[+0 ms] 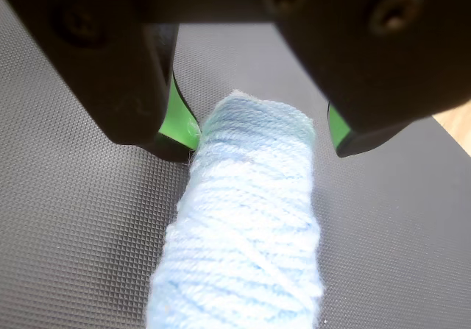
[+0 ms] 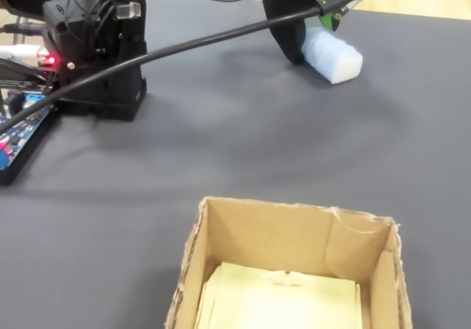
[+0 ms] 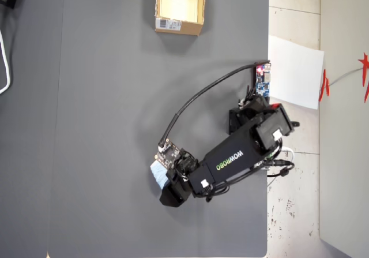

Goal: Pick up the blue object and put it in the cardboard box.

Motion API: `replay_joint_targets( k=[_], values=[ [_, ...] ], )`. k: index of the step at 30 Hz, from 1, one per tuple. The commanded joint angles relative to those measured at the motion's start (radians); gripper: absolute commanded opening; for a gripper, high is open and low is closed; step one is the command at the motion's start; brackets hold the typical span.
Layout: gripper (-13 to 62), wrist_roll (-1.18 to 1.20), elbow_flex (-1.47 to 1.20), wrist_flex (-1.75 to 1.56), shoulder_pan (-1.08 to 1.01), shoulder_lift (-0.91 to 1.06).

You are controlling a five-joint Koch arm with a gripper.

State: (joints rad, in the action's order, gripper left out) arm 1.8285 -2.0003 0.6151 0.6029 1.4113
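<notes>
Gripper [image 1: 261, 134] is partly open, jaws straddling the blue object's [image 1: 246, 218] end, holding nothing yet. Soft yarn could squish and slip out, well short of the cardboard box [image 3: 179, 24].

Bare mat [image 3: 115, 96] toward cardboard box [image 3: 179, 25]

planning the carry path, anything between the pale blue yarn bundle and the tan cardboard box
Nothing: in the overhead view only bare grey mat separates the pale blue yarn bundle from the tan cardboard box.
</notes>
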Motion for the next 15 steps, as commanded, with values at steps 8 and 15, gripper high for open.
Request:
replay_joint_targets(
  k=[8,15],
  values=[
    [10.1,0.04,0.032,-0.051,-0.012,0.006],
    [9.1,0.011,-0.006,-0.087,-0.014,0.054]
  ],
)
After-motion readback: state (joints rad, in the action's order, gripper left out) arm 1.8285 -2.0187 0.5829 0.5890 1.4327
